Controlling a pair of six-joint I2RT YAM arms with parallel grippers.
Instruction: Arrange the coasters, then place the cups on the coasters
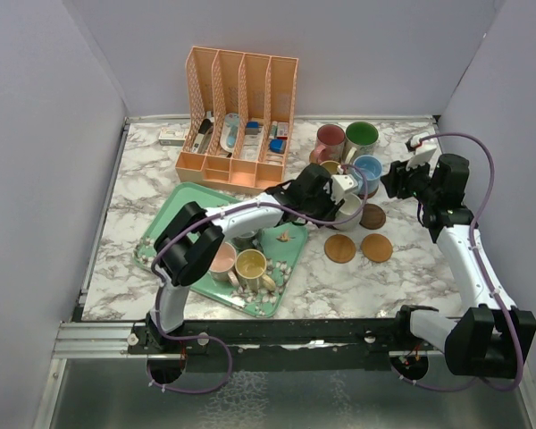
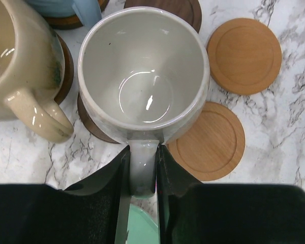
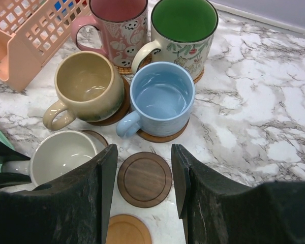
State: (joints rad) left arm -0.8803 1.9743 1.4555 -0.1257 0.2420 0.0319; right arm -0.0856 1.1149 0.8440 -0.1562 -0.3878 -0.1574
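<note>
The left gripper (image 2: 142, 175) is clamped on the handle of a white mug (image 2: 142, 71), with one finger pressed to each side of it. The mug is held upright over a dark brown coaster (image 2: 89, 119), whose edge shows beneath the mug's left side. Whether the base is set down on it cannot be told. Just to the right, a light coaster (image 2: 208, 140) lies flat on the marble table (image 2: 295, 152), partly covered by the mug in the wrist view. A second light coaster (image 2: 244, 56) lies beyond it.

The right gripper (image 3: 142, 152) is held with its jaws apart and nothing between them. A bare ringed coaster (image 3: 144, 179) is seen on the table between its fingers. Beyond this, a blue mug (image 3: 160, 96) and a tan mug (image 3: 86, 84) are each set on a coaster. Behind them a pink mug (image 3: 119, 20) and a green mug (image 3: 183, 25) are placed likewise.

Farther left, a green tray (image 1: 161, 219) is seen with a pinkish mug (image 1: 223, 261) and a gold mug (image 1: 250, 265) standing in it. A peach file organiser (image 1: 241, 116) is placed at the back of the table.
</note>
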